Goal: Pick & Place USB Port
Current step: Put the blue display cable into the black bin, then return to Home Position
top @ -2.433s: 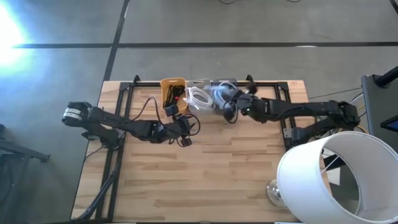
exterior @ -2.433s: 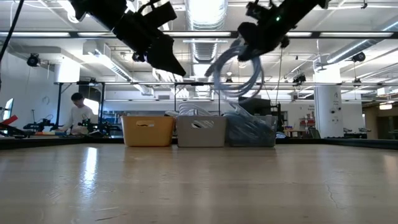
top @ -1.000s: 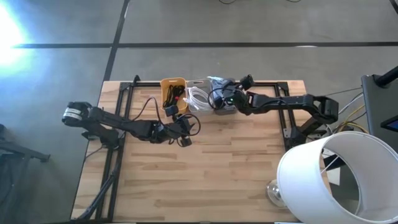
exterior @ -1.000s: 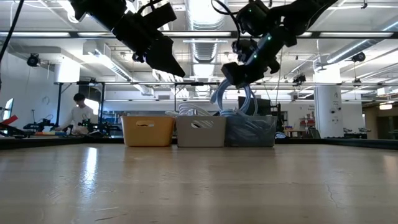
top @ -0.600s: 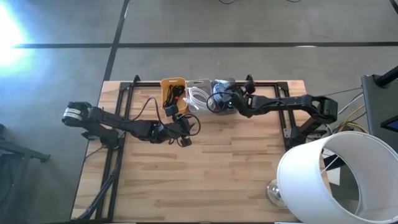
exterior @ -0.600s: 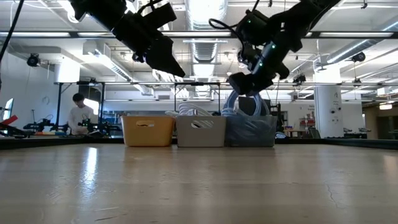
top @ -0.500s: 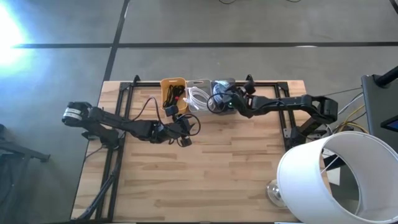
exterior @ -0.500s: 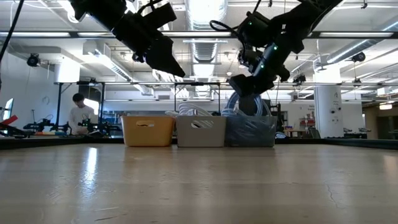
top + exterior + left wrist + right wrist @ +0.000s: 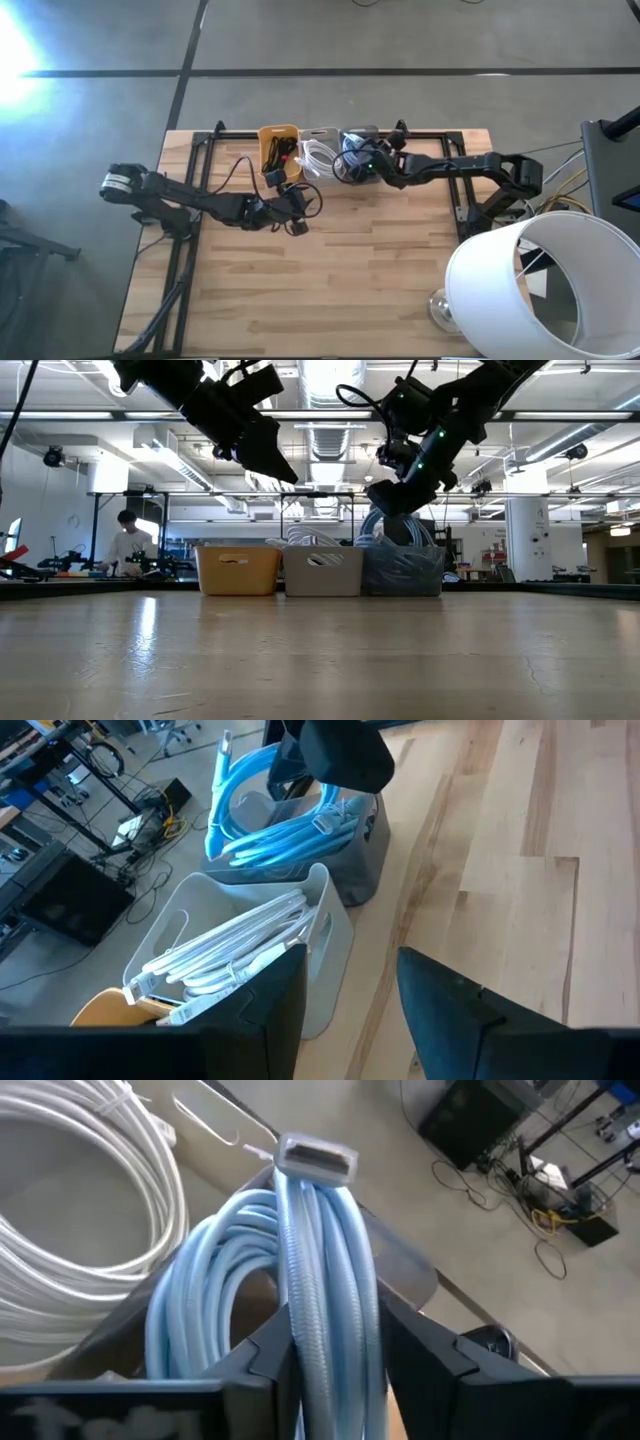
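Three bins stand in a row at the table's far edge: a yellow bin (image 9: 277,145), a white bin (image 9: 318,152) holding a white cable (image 9: 225,950), and a grey bin (image 9: 360,138). A coiled light-blue USB cable (image 9: 320,1280) stands in the grey bin, its plug (image 9: 315,1158) uppermost. My right gripper (image 9: 335,1335) hovers just over that bin (image 9: 402,572), open, a finger on each side of the coil. My left gripper (image 9: 300,222) hangs open above the wood in front of the yellow bin, nothing between its fingers (image 9: 352,960). My right gripper has the blue coil's upright strands (image 9: 330,1310) between its two fingers, which come slanting down from the table's right and near side. Whether the fingers touch the strands I cannot tell. The coil's lower part sits in the grey bin.
A large white lampshade (image 9: 530,290) and a glass bulb (image 9: 440,308) take up the near right corner. Black frame rails (image 9: 205,150) run along the far and left edges. The wood in the middle and near left lies bare. A person (image 9: 125,540) sits far behind the table.
My right gripper has sunk toward the grey bin with the blue coil. The coil hung below the fingers above the bin's rim a second ago; now its lower part has gone down into the bin and only its top loops show over the rim.
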Available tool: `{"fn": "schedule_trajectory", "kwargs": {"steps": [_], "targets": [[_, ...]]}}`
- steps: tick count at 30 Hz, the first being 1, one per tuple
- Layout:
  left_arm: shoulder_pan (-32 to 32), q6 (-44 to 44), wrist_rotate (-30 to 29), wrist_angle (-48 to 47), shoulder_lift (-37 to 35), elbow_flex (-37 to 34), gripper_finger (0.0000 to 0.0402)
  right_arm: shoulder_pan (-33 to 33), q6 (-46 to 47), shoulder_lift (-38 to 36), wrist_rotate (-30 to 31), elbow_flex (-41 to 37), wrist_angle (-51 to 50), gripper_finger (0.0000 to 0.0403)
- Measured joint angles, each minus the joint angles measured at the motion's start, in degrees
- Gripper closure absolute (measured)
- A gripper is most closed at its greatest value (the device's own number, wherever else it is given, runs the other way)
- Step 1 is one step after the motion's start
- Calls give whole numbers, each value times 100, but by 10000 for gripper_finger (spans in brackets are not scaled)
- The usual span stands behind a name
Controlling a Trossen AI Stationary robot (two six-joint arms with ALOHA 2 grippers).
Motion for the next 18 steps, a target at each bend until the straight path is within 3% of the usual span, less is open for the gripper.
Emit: {"fn": "schedule_trajectory", "kwargs": {"steps": [12, 18], "targets": [[-26, -168, 1, -13, -100, -1, 241, 49, -34, -26, -201, 517, -126, 218], [-30, -380, -1, -41, -656, 0, 241, 107, -64, -39, -201, 1216, -1209, 208]]}}
